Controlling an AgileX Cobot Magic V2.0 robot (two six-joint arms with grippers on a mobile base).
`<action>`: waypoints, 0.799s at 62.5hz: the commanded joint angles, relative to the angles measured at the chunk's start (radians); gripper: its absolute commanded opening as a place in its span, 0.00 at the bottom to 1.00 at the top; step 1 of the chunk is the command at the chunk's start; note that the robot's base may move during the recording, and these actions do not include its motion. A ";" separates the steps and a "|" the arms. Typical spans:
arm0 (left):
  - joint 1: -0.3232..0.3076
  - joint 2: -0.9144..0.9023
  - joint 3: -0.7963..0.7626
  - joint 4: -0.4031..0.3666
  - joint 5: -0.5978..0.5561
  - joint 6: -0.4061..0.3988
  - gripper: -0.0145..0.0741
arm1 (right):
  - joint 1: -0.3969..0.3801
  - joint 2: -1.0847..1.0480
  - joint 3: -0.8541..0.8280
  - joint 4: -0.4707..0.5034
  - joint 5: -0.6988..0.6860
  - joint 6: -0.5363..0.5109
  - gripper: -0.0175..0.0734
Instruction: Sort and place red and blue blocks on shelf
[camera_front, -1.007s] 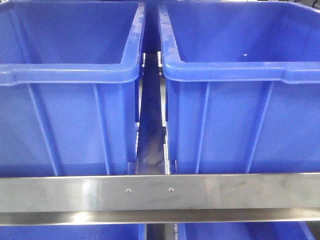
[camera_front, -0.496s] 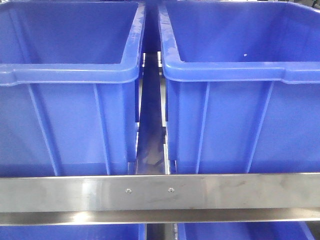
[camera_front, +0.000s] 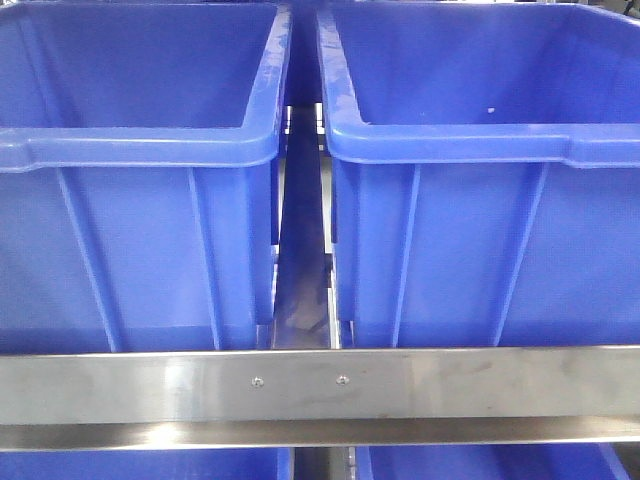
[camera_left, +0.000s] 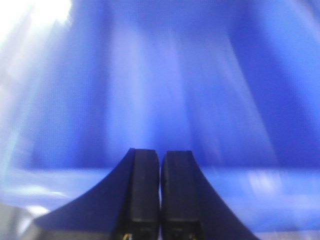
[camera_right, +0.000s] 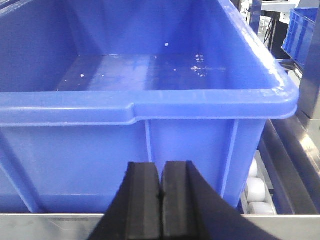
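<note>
Facing the shelf (camera_front: 320, 385) head-on, I see its flat steel front rail run the full width of the front view, with two small screws near its middle. Behind the rail stand two large dark-blue bins side by side: the left bin (camera_front: 140, 180) and the right bin (camera_front: 480, 190), close together with a narrow gap between them where the rack's steel shows through. The rims of more blue bins peek out below the rail on the tier underneath.

From my right wrist, the right bin (camera_right: 140, 125) fills most of the view; its floor carries a scatter of small pale specks and nothing else that I can make out. White rollers (camera_right: 257, 192) of the shelf track show just beside its lower right corner, and another blue bin sits far off at the upper right.

My right fingers (camera_right: 160, 200) are pressed together, pad against pad, holding nothing, low in front of that bin's outer wall. My left fingers (camera_left: 160, 195) are likewise closed and empty, against a blurred blue surface (camera_left: 165, 90) I take for a bin, though the blur hides which.

Neither the red nor the blue block shows in any view, so I cannot tell where they are.
</note>
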 joint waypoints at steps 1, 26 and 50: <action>0.043 -0.059 0.002 0.010 -0.103 -0.001 0.30 | -0.001 -0.018 0.001 -0.012 -0.091 -0.009 0.25; 0.085 -0.373 0.298 -0.011 -0.149 -0.001 0.30 | -0.001 -0.018 0.001 -0.012 -0.091 -0.009 0.25; 0.085 -0.432 0.401 -0.014 -0.173 -0.001 0.30 | -0.001 -0.018 0.001 -0.012 -0.090 -0.009 0.25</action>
